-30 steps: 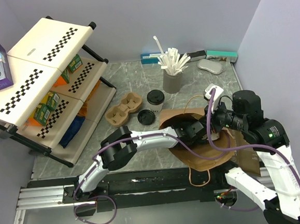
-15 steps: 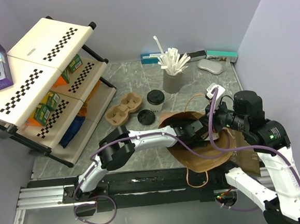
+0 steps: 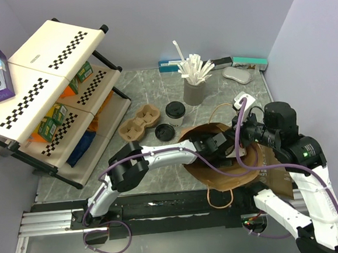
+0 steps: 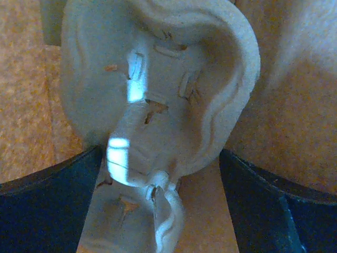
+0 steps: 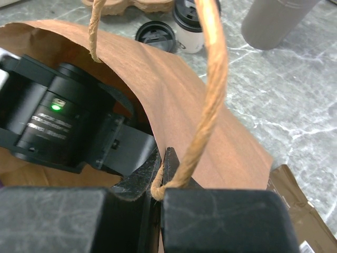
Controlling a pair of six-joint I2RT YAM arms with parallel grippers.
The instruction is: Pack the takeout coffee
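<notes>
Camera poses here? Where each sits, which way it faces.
Top: above and behind the bases, looking down at the table; left arm, right arm show.
Left wrist: inside the paper bag, facing a pulp tray; open left gripper frames it.
Right wrist: at the bag's rim, facing the cup; right gripper shut on the rim.
Shared: top and right wrist show cup and bag.

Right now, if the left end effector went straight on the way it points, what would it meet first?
The moulded pulp carrier inside the brown paper bag, between the open fingers of the left end effector. It looks close, though depth is unclear.
</notes>
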